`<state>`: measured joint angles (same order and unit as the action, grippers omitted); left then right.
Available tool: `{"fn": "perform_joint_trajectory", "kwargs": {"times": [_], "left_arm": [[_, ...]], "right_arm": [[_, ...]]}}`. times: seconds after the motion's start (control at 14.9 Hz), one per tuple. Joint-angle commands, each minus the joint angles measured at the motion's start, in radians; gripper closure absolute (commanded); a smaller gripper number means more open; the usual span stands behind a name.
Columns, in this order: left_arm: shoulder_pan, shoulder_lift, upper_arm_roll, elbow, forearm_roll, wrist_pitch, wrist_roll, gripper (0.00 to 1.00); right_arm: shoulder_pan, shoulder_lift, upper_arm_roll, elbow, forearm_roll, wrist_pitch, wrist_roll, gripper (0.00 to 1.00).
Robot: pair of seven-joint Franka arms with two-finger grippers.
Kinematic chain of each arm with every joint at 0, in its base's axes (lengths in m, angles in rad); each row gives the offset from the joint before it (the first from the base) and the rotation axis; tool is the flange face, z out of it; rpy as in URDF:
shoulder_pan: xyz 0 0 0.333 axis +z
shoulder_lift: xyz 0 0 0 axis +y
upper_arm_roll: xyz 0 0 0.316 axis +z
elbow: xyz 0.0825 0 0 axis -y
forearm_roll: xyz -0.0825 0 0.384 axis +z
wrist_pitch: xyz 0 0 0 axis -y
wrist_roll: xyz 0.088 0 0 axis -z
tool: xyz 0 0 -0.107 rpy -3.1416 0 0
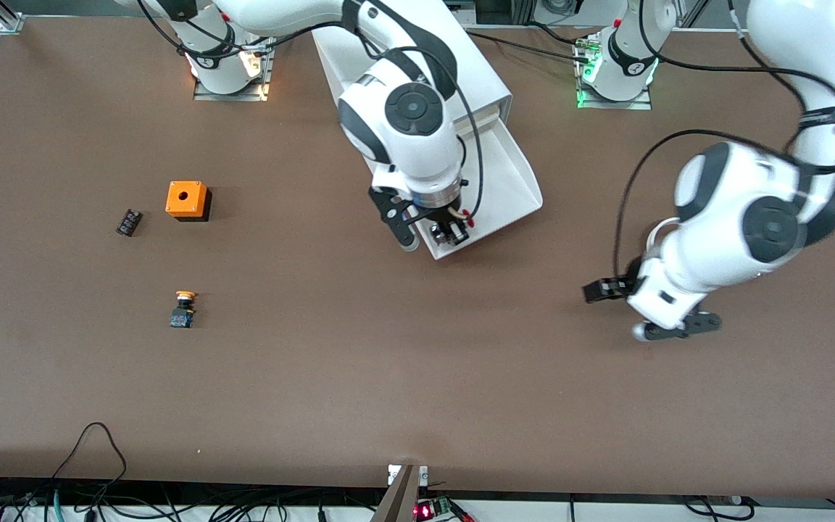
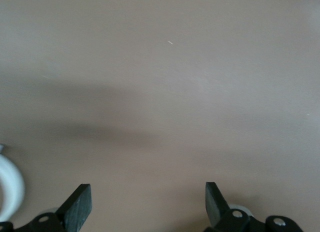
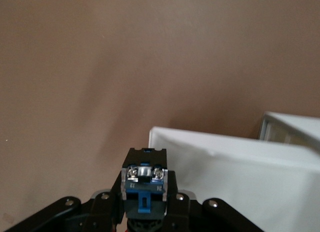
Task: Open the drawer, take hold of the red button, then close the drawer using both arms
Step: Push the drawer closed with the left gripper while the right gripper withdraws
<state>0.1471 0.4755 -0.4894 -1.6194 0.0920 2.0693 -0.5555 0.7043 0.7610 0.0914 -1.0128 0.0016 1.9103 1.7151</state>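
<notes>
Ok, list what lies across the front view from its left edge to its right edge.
Small black part → orange cube → right hand shut on the button, over the open drawer's front end → left hand, open over bare table.

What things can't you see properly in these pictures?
- Button's cap: right wrist view shows only its black-and-blue body in the right gripper.
- Drawer inside: front view, partly covered by the right arm.
- Small dark part: front view, too small to identify.

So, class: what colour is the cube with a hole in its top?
Orange cube, black underneath; it shows best in the front view.
</notes>
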Motion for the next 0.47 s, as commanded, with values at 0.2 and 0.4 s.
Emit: {"fn": "perform_joint_trajectory", "kwargs": {"times": [0.2, 0.4], "left_arm": [[-0.029, -0.100, -0.093, -0.344, 0.002, 0.311, -0.312, 0.00], [-0.076, -0.089, -0.093, -0.369, 0.003, 0.339, -0.380, 0.00]], "right_arm": [[-0.181, -0.078, 0.016, -0.003, 0.078, -0.114, -0.445, 1.00], [-0.244, -0.080, 0.008, -0.004, 0.071, -0.163, -0.691, 1.00]]}}
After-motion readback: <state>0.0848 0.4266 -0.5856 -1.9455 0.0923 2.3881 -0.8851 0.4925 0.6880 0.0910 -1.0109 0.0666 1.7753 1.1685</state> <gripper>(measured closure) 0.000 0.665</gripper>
